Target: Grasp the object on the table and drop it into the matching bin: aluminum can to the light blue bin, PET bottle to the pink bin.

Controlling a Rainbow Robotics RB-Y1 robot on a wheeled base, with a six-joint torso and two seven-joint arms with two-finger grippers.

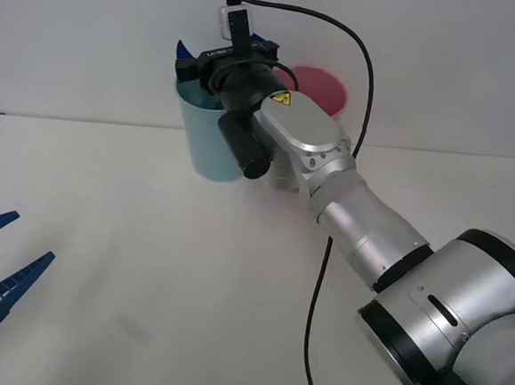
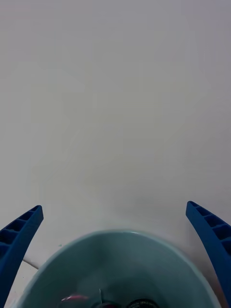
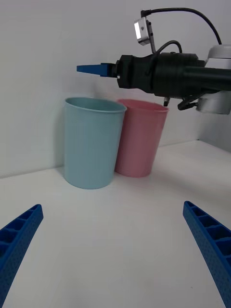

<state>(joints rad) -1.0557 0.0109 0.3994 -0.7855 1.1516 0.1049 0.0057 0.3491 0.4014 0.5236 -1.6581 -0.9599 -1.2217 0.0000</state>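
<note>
The light blue bin (image 3: 91,142) and the pink bin (image 3: 139,138) near the counter's (image 1: 145,264) far edge look like smooth, faintly sheeny plastic, the counter matt off-white, the right arm (image 1: 362,223) brushed silver metal, the pincer fingers (image 3: 204,240) ribbed blue plastic.

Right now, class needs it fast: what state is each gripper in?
Left gripper: open, holding nothing, low over the table.
Right gripper: open, empty, above the light blue bin.

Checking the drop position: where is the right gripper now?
The right gripper hangs open directly above the light blue bin, which stands at the table's far edge beside the pink bin.
</note>
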